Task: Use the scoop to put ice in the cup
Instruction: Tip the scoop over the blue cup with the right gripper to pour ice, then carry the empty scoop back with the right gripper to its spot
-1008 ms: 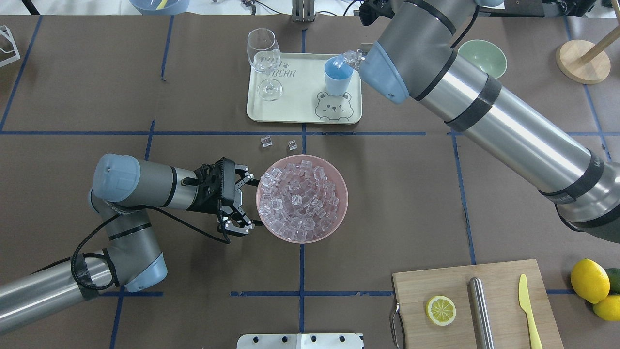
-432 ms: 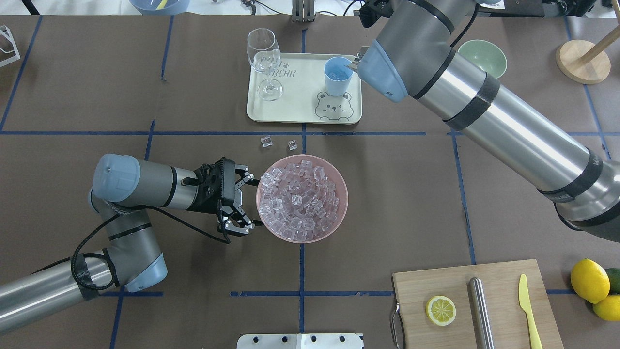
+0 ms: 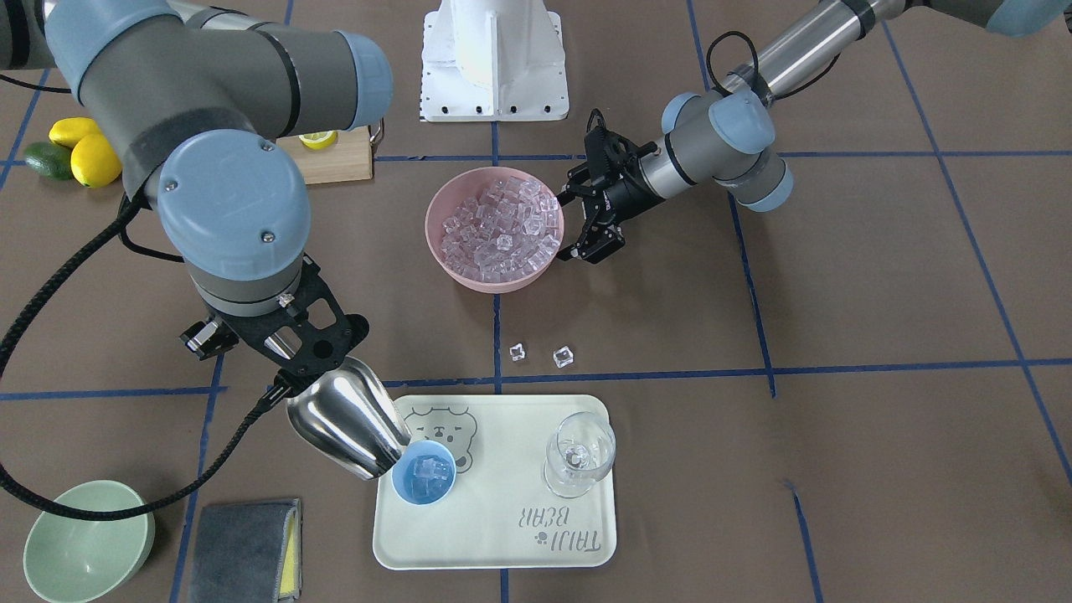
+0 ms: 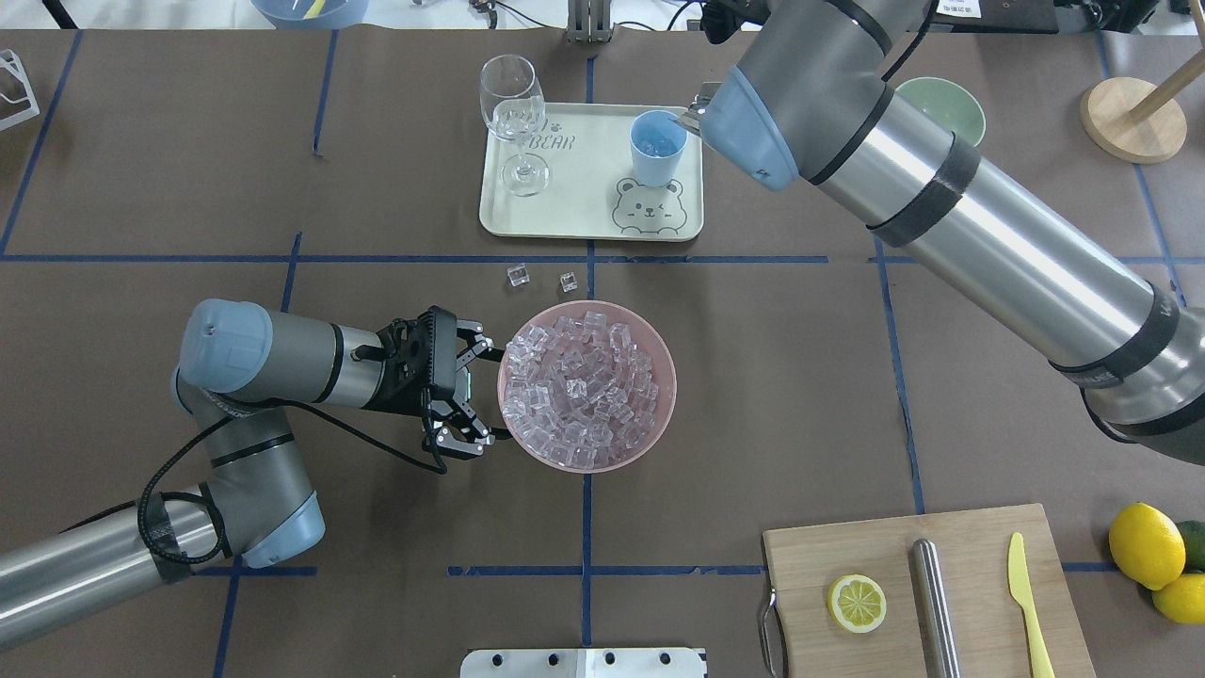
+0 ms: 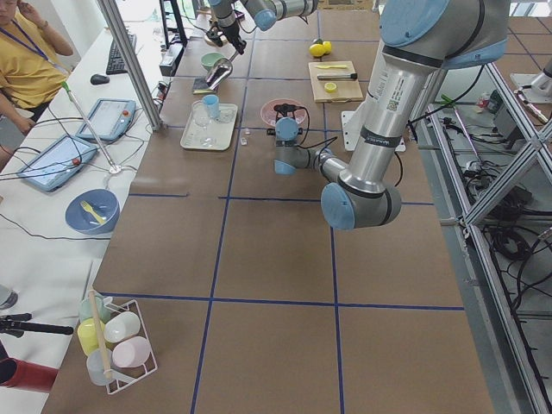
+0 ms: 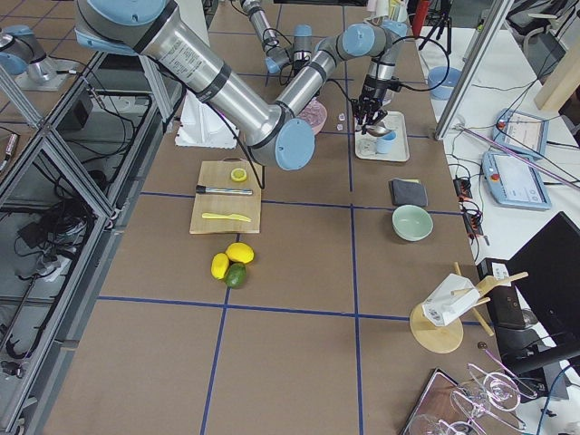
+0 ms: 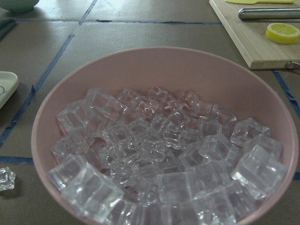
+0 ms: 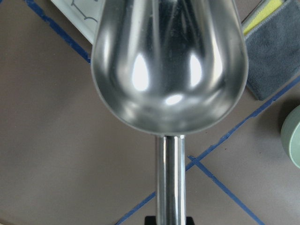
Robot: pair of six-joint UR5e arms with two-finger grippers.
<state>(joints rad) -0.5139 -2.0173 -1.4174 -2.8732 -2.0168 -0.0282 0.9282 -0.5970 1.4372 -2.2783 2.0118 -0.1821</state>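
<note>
The steel scoop (image 3: 343, 427) is tilted mouth-down at the rim of the light-blue cup (image 3: 424, 477), which stands on the cream tray (image 3: 502, 536) and holds a few ice cubes. My right gripper (image 3: 280, 381) is shut on the scoop's handle (image 8: 169, 178). The trough (image 8: 168, 70) is empty in the right wrist view. In the overhead view the arm hides the scoop beside the cup (image 4: 656, 151). The ice (image 4: 579, 391) fills a pink bowl (image 4: 664, 414). My left gripper (image 4: 485, 395) is open at the bowl's left rim, and its camera shows the ice (image 7: 159, 150).
Two loose cubes (image 3: 563, 358) lie between bowl and tray. A wine glass (image 3: 579, 452) stands on the tray. A green bowl (image 3: 84, 540) and grey cloth (image 3: 243, 540) lie beside the tray. A cutting board (image 4: 927, 584) carries a lemon slice, steel cylinder and yellow knife.
Ice that was sliding off the scoop's lip a second ago has dropped into the cup. My right arm has shifted slightly. My left arm has not moved.
</note>
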